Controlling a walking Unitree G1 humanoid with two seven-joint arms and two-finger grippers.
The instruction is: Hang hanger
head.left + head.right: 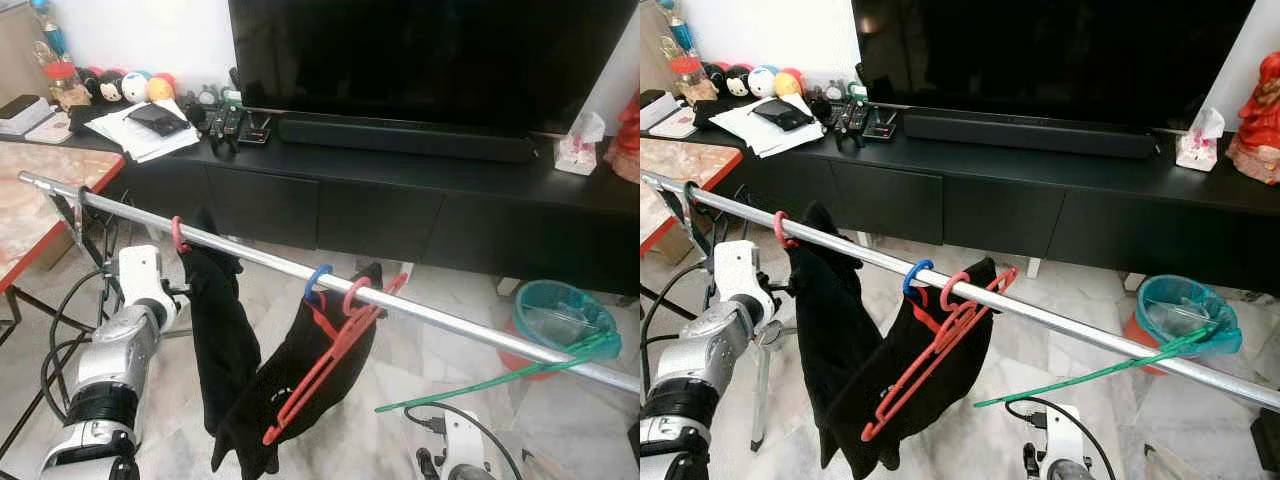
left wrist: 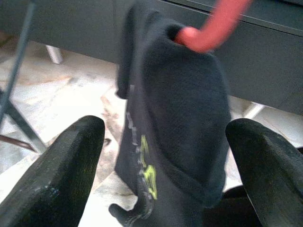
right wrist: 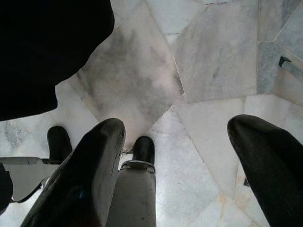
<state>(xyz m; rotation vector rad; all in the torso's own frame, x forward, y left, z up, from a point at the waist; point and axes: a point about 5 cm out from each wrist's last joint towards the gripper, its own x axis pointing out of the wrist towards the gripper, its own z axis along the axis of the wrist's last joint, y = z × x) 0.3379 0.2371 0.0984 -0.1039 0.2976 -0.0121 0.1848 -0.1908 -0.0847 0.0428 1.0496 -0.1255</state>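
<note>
Nearest us, the right claw (image 3: 180, 189) points at the marble floor (image 3: 213, 61), fingers spread and empty. Our left claw (image 2: 165, 156), likewise spread, faces a black garment (image 2: 180, 109) on a red hanger (image 2: 213, 23). Head views add the metal rod (image 1: 440, 318), a green hanger (image 1: 500, 382) hooked on it, and beyond, the black bench (image 1: 450, 170).

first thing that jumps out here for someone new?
The silver rail slanting across the room, with black garments hung on red hangers and a green hanger hooked near its lower right end. The left gripper, fingers open, faces the leftmost garment. Behind stands a big dark TV on a black cabinet.
</note>
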